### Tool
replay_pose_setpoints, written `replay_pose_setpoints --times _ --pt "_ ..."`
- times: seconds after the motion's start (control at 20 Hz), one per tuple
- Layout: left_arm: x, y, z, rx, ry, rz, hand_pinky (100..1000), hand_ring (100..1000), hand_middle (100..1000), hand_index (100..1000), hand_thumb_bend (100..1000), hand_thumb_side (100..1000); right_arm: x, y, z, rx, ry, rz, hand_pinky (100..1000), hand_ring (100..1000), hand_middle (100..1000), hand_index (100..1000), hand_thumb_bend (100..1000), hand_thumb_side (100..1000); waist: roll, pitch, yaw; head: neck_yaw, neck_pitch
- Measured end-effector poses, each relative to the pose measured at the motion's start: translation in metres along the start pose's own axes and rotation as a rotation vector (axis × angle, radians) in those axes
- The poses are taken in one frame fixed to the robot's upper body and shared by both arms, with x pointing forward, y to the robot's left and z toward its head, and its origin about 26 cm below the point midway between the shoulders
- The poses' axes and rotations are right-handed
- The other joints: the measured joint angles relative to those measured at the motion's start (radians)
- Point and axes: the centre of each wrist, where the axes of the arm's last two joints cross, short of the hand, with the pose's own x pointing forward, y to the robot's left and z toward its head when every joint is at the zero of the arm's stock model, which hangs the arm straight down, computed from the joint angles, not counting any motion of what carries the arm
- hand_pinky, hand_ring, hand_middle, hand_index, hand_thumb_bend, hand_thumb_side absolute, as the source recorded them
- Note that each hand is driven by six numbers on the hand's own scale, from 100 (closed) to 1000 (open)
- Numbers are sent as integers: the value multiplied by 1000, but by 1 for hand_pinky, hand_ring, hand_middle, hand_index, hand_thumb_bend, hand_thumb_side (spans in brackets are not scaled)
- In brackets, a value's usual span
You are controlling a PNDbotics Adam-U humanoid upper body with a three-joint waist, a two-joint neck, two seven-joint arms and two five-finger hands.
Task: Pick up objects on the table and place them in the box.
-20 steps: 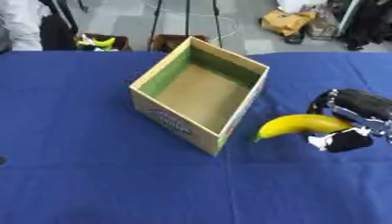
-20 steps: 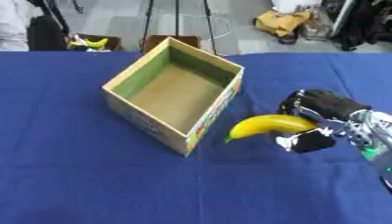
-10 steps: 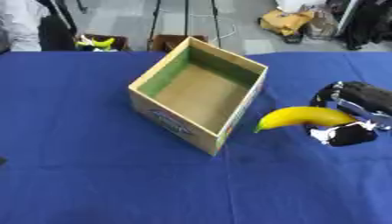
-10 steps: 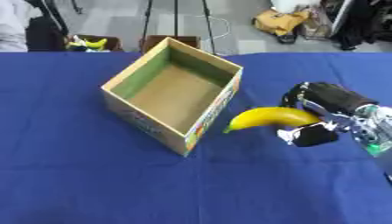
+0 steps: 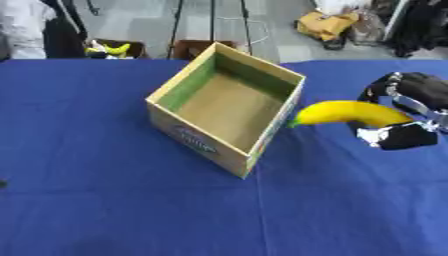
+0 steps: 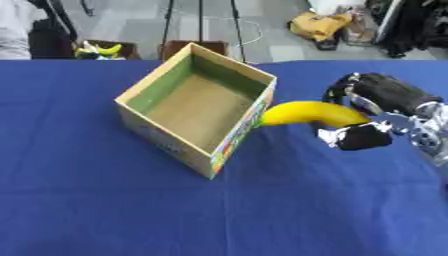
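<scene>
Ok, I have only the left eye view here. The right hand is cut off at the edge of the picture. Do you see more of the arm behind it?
Observer: Yes. In the right eye view the silver wrist shows behind the right hand, whose fingers are curled round the banana.
Operator: And the side of the box that faces the banana? I see only a thin strip of it.
Observer: The right eye view shows more of that outer wall of the box, and it has coloured print along it.
</scene>
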Motion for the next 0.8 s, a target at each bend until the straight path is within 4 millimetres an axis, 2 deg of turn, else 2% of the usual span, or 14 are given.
replay_pose_setpoints --times 0.8 --pt "0 0 0 -6 1 -1 166 251 323 488 100 1000 0 -45 -14 -136 -25 -2 710 747 458 602 123 659 -20 -6 20 -5 0"
